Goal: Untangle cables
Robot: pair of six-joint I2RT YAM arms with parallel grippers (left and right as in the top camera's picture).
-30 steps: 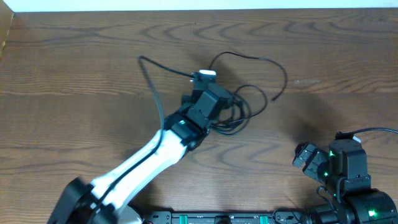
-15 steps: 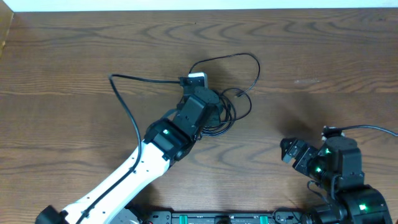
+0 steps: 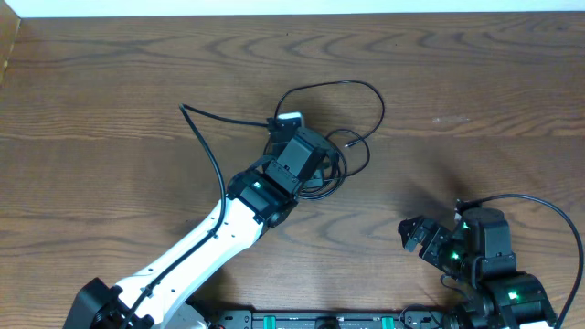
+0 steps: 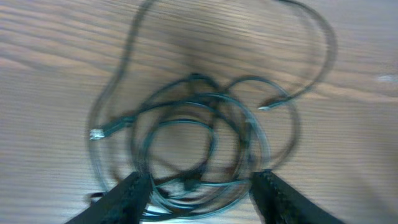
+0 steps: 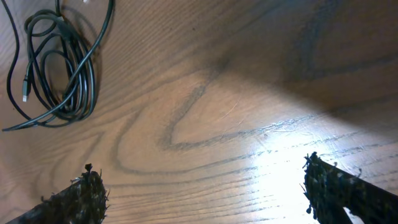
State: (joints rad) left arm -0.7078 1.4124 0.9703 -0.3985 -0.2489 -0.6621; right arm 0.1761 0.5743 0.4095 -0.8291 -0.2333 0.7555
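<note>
Cables [image 4: 214, 99] lay coiled on the surface [image 5: 261, 74] between the parted fingers of my left pincer [image 4: 202, 186], ungripped, while my right pincer [image 5: 205, 186] stood wide and empty, well apart

My left wrist view is smeared: the tangle of thin black cables [image 4: 247, 134] shows only as soft strands (their small plug ends are mere flecks). Its lower arc runs off the bottom edge, as do the black fingers [image 4: 134, 199] of my left claw [image 4: 202, 180]. From overhead, that claw's body covers the tangle's middle, and the fingertips are hidden there. In my right wrist view, the rough black fingers [image 5: 84, 199] of my right claw [image 5: 199, 165] are cut by the bottom edge, and the coil by the top.
</note>
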